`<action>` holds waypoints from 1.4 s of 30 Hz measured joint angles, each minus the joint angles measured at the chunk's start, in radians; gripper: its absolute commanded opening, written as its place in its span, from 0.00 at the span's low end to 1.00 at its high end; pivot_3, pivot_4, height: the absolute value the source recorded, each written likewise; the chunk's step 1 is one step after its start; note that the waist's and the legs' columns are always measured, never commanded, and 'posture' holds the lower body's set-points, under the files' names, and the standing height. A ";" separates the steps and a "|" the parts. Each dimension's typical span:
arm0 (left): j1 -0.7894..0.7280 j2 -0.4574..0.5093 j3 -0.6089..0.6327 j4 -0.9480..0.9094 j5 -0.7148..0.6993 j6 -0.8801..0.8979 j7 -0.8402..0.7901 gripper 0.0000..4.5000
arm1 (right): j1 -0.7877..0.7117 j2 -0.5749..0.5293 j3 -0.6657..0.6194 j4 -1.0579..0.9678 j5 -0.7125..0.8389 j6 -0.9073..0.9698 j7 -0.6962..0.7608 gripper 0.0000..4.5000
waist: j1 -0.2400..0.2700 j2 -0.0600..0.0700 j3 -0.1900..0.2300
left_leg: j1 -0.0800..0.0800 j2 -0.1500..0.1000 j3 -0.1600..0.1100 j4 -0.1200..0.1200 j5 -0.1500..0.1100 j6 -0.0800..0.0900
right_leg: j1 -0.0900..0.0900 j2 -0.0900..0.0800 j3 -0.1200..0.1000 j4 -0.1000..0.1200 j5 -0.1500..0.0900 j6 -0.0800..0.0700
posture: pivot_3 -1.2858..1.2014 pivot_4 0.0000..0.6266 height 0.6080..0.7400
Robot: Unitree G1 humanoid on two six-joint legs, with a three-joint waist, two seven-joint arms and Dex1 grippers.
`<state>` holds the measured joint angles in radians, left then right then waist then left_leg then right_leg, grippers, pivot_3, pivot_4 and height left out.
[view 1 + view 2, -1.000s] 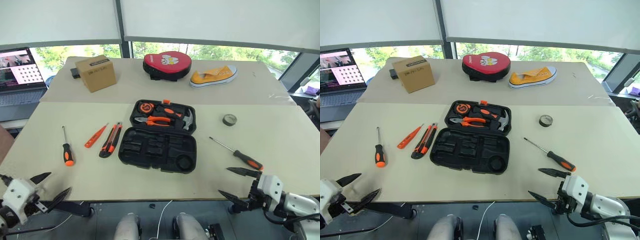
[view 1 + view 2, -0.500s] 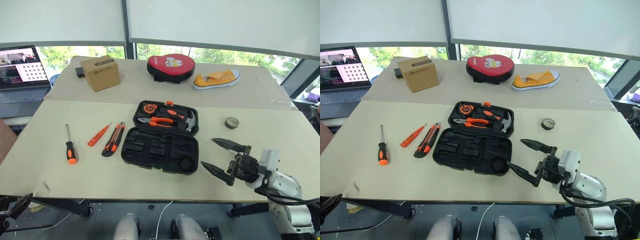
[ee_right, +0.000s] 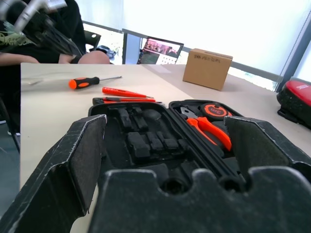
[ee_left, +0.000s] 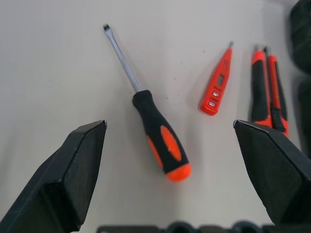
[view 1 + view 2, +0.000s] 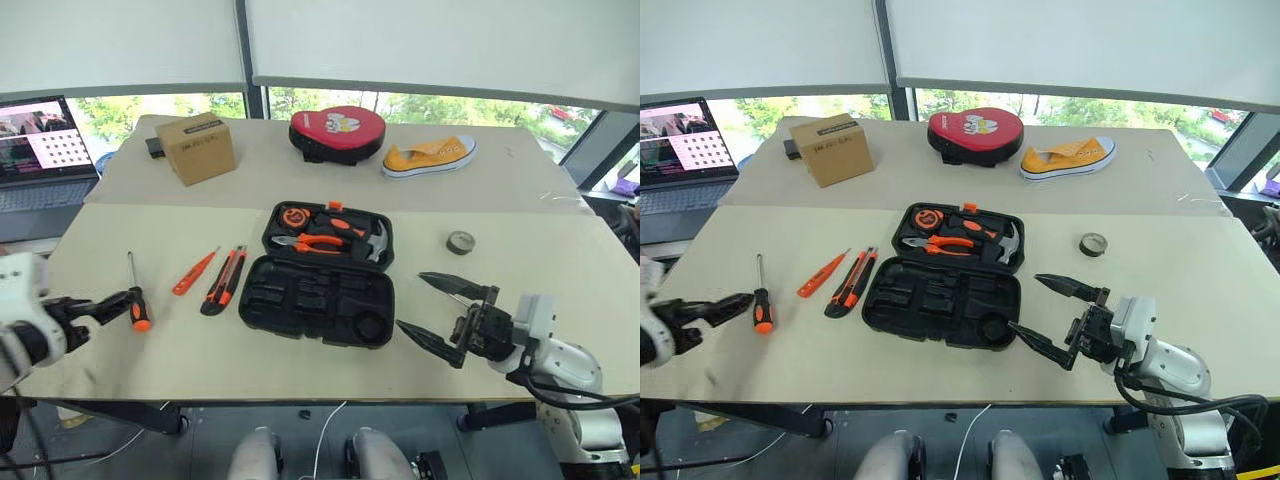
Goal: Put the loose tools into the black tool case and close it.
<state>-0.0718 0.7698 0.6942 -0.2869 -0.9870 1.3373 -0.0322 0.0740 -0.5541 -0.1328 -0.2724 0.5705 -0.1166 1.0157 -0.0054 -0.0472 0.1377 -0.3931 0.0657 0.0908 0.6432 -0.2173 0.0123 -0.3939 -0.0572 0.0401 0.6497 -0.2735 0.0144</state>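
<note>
We saw the black tool case (image 5: 322, 272) open flat at the desk (image 5: 560, 270) centre, pliers (image 5: 310, 241), hammer (image 5: 373, 240) and tape measure (image 5: 293, 215) already seated in its far half, near half's slots empty. No loose tool was in yet, so we judged the task barely started: five items to load, then the lid to shut.

At 9 o'clock of the case lay the utility knife (image 5: 223, 281) just beside it, then the orange tester screwdriver (image 5: 193, 273), then a screwdriver (image 5: 136, 297) farthest out. The grey tape roll (image 5: 460, 241) sat at 3 o'clock, well apart. We could not find the second screwdriver; it may have been hidden behind the right arm.

Left end effector (image 4: 175, 170) was spread wide, empty, hovering over the screwdriver's handle, likely the first pick. Right end effector (image 5: 442, 312) was also wide and empty, at 4 o'clock of the case, pointing toward it.
</note>
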 measured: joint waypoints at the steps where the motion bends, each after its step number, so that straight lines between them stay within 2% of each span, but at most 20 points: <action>1: -0.033 -0.034 -0.031 0.019 0.019 0.007 0.031 1.00 | 0.002 0.002 -0.001 0.002 -0.001 0.000 -0.004 1.00 | -0.001 0.000 0.000 | 0.000 0.000 0.000 0.000 0.000 0.000 | 0.000 0.000 0.000 0.000 0.000 0.000 | 0.52 0.24 1.00; 4: -0.082 -0.096 -0.091 0.047 0.066 0.018 0.076 1.00 | 0.012 0.013 -0.001 0.003 -0.008 -0.001 -0.016 1.00 | -0.005 -0.001 0.000 | -0.001 0.000 0.000 0.000 0.000 -0.001 | 0.000 0.000 0.000 0.000 0.000 0.000 | 0.52 0.24 1.00; 7: -0.120 -0.111 -0.116 0.084 0.127 -0.008 0.096 1.00 | 0.022 0.015 0.002 0.004 -0.019 -0.002 -0.017 1.00 | -0.005 0.002 0.000 | 0.001 0.000 0.000 0.000 0.000 -0.001 | 0.002 -0.001 0.001 0.000 0.000 0.000 | 0.52 0.24 1.00; 11: -0.147 -0.130 -0.134 0.118 0.193 -0.037 0.098 0.80 | 0.024 0.021 0.001 0.004 -0.036 -0.008 -0.025 1.00 | -0.006 0.004 -0.001 | 0.004 0.000 -0.001 0.000 0.000 -0.001 | 0.004 -0.001 0.000 0.000 0.000 0.000 | 0.52 0.24 1.00; 12: -0.151 -0.131 -0.137 0.127 0.205 -0.044 0.095 0.69 | 0.024 0.022 0.000 0.004 -0.038 -0.008 -0.026 1.00 | -0.006 0.005 -0.002 | 0.004 0.000 0.000 0.000 0.000 -0.001 | 0.004 -0.001 0.001 0.000 0.000 0.000 | 0.52 0.24 1.00; 14: -0.158 -0.131 -0.148 0.136 0.231 -0.047 0.087 0.56 | 0.024 0.023 0.000 0.004 -0.039 -0.008 -0.027 1.00 | -0.004 0.005 -0.002 | 0.004 -0.001 0.000 0.000 0.000 -0.001 | 0.005 -0.001 0.000 0.000 0.000 0.000 | 0.52 0.24 1.00; 18: -0.154 -0.102 -0.144 0.147 0.253 -0.026 0.050 0.21 | 0.025 0.026 0.000 0.004 -0.041 -0.009 -0.035 1.00 | -0.005 0.005 -0.002 | 0.004 -0.001 0.000 0.000 0.000 -0.001 | 0.004 -0.002 0.001 0.000 0.000 0.000 | 0.52 0.24 1.00; 19: -0.142 -0.087 -0.139 0.144 0.253 -0.022 0.035 0.17 | 0.025 0.027 0.000 0.004 -0.042 -0.010 -0.036 1.00 | -0.006 0.005 -0.002 | 0.004 0.000 0.000 0.000 0.000 -0.001 | 0.004 -0.002 0.001 0.000 0.000 0.000 | 0.52 0.24 1.00; 24: -0.071 -0.024 -0.102 0.145 0.271 -0.051 -0.060 0.16 | 0.031 0.027 -0.008 0.006 -0.049 -0.023 -0.038 1.00 | -0.019 0.005 -0.002 | 0.004 0.001 0.000 -0.001 -0.001 -0.002 | 0.002 -0.001 0.001 0.000 -0.001 -0.001 | 0.52 0.24 1.00; 27: -0.048 0.037 -0.057 0.155 0.286 -0.179 -0.184 0.16 | 0.044 0.027 -0.023 0.005 -0.050 -0.029 -0.043 1.00 | -0.011 0.001 0.001 | 0.001 0.002 0.000 -0.001 -0.001 -0.004 | -0.001 -0.001 0.000 0.000 -0.001 -0.002 | 0.52 0.24 1.00; 29: -0.047 0.113 -0.042 0.163 0.306 -0.317 -0.325 0.16 | 0.052 0.027 -0.048 0.002 -0.049 -0.029 -0.059 1.00 | -0.002 0.000 0.001 | -0.001 0.001 0.000 -0.001 -0.005 -0.011 | -0.002 -0.004 -0.001 0.000 -0.001 -0.002 | 0.52 0.24 1.00; 32: -0.077 0.207 -0.140 0.165 0.346 -0.515 -0.571 0.16 | 0.072 0.018 -0.092 -0.004 -0.048 -0.030 -0.065 1.00 | 0.017 0.003 0.001 | -0.002 -0.001 0.002 -0.001 -0.006 -0.012 | -0.002 -0.008 -0.001 -0.003 -0.001 -0.003 | 0.52 0.24 1.00; 33: -0.108 0.215 -0.229 0.159 0.379 -0.643 -0.706 0.16 | 0.082 0.010 -0.120 -0.003 -0.045 -0.031 -0.066 1.00 | 0.023 0.005 0.002 | -0.004 -0.003 0.004 -0.001 -0.006 -0.011 | -0.003 -0.012 -0.003 -0.003 -0.003 -0.006 | 0.52 0.24 1.00; 36: -0.210 0.209 -0.489 0.135 0.463 -0.848 -0.949 0.16 | 0.088 -0.005 -0.174 0.010 -0.040 -0.031 -0.075 1.00 | 0.026 0.006 0.002 | -0.009 -0.004 0.012 -0.001 -0.004 -0.009 | -0.006 -0.015 -0.004 -0.003 -0.003 -0.006 | 0.52 0.24 1.00; 37: -0.264 0.190 -0.581 0.151 0.510 -0.911 -1.008 0.16 | 0.090 -0.006 -0.191 0.010 -0.038 -0.033 -0.078 1.00 | 0.024 0.006 0.002 | -0.011 -0.005 0.016 0.000 -0.003 -0.007 | -0.007 -0.014 -0.003 -0.003 -0.001 -0.003 | 0.52 0.24 1.00; 38: -0.360 0.138 -0.693 0.201 0.584 -0.995 -1.065 0.16 | 0.100 -0.006 -0.206 0.012 -0.038 -0.034 -0.082 1.00 | 0.023 0.006 0.002 | -0.012 -0.006 0.018 0.001 0.003 0.003 | -0.008 -0.012 -0.003 -0.003 0.002 0.003 | 0.52 0.24 1.00; 42: -0.579 -0.018 -0.921 0.370 0.766 -1.176 -1.136 0.16 | 0.122 0.003 -0.201 0.004 -0.041 -0.045 -0.082 1.00 | 0.017 0.005 0.002 | -0.017 -0.002 0.018 0.004 0.004 0.004 | -0.010 -0.002 0.001 -0.004 0.004 0.007 | 0.52 0.24 1.00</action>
<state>-0.6506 0.7514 -0.2269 0.0835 -0.2214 0.1611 -1.1685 0.1961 -0.5510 -0.3343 -0.2688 0.5293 -0.1611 0.9334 0.0114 -0.0421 0.1399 -0.4102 0.0636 0.1085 0.6474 -0.2137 0.0165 -0.4041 -0.0595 0.0409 0.6458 -0.2698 0.0210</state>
